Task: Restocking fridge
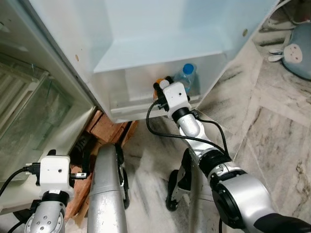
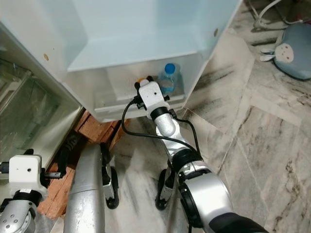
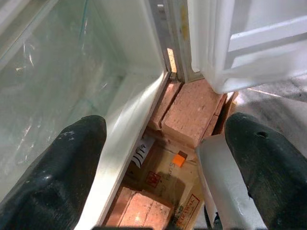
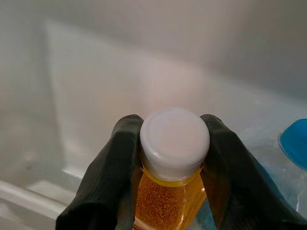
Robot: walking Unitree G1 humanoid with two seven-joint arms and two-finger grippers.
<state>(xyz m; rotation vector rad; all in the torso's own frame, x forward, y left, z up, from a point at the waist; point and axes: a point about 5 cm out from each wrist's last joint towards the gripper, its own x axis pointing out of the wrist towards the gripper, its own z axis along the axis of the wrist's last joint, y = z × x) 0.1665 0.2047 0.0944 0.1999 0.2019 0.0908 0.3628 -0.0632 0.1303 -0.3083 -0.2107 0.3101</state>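
While its cap points up, the orange bottle (image 4: 170,189) stands upright, pinched by the right gripper (image 4: 172,158).

Two bottles: one orange juice bottle (image 4: 170,191) between the right gripper's (image 4: 173,158) fingers, one blue-capped water bottle (image 1: 185,77) just beside it.

Orange bottle (image 4: 170,191) — base cut off
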